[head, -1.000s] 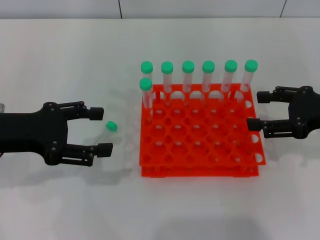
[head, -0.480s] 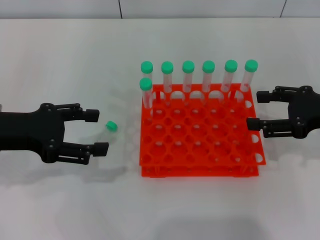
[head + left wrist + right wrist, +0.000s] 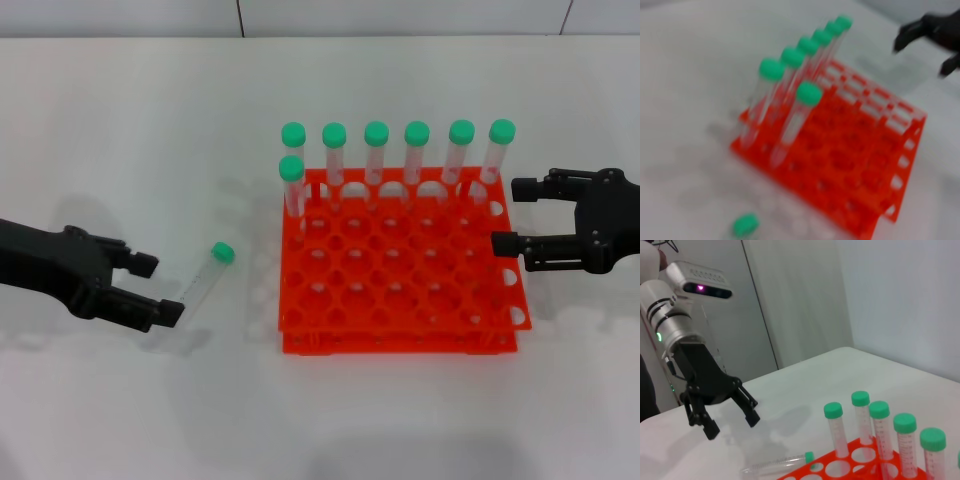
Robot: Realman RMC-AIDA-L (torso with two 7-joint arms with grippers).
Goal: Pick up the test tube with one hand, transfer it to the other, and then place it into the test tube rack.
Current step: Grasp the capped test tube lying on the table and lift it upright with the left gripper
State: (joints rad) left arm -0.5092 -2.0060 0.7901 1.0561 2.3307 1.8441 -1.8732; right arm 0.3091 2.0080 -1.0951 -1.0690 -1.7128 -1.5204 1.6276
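The test tube, clear with a green cap, lies on the white table left of the test tube rack; it also shows in the right wrist view. Only its cap shows in the left wrist view. My left gripper is low over the table, open, with its fingertips just left of the tube's bottom end and nothing between them. It appears again in the right wrist view. My right gripper hangs open beside the rack's right side, empty.
Several green-capped tubes stand upright in the orange-red rack's back row, plus one in the second row at the left. The right gripper shows beyond the rack in the left wrist view. A wall runs along the table's far edge.
My left gripper has drawn back to the left and dropped lower, so the tube that was beneath its fingers now lies just beyond their tips. The right gripper has not moved.
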